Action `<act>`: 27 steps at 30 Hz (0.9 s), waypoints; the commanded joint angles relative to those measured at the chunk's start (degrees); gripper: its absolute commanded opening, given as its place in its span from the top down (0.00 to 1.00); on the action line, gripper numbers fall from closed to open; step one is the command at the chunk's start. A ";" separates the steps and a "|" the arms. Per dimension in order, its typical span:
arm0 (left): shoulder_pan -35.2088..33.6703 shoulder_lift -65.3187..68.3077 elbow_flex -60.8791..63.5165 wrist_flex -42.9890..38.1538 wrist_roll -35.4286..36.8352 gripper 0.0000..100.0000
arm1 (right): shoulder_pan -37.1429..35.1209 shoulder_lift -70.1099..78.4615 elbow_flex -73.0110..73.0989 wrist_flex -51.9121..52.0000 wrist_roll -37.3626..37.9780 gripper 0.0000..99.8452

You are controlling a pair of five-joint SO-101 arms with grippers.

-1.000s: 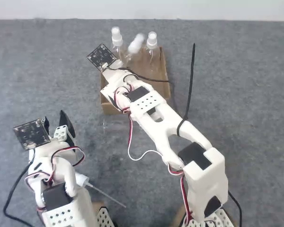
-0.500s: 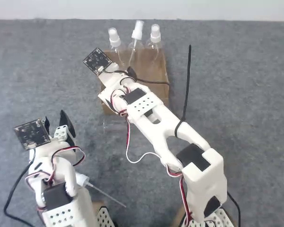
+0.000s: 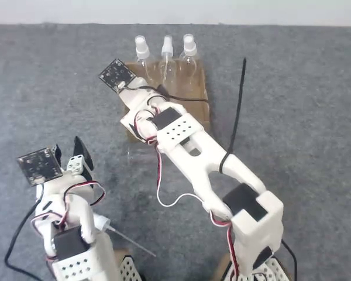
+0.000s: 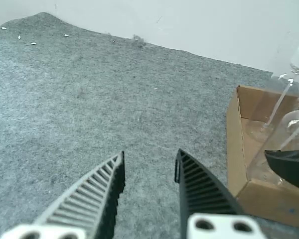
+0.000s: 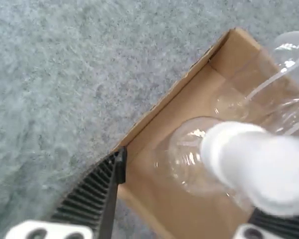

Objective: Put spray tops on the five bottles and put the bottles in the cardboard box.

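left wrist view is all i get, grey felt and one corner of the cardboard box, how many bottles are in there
Observer: The high view shows three bottles, all capped, standing in a row at the far end of the cardboard box.

Operator: ok is the right end effector holding one

Observer: No. The right end effector is open around the nearest bottle, which stands in the box, and the finger that shows is clear of it.

Operator: any tops still loose out there

Observer: One spray top with its long tube lies on the felt beside the left arm, near its base.
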 commanded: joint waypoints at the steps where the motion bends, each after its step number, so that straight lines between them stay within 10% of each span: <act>1: -0.18 -0.97 -0.66 -1.76 0.35 0.85 | 1.71 -8.04 -2.73 2.59 -0.09 0.64; 27: -0.18 -0.97 -0.66 -1.76 0.35 0.85 | 7.08 -26.15 -2.64 20.26 -0.44 0.76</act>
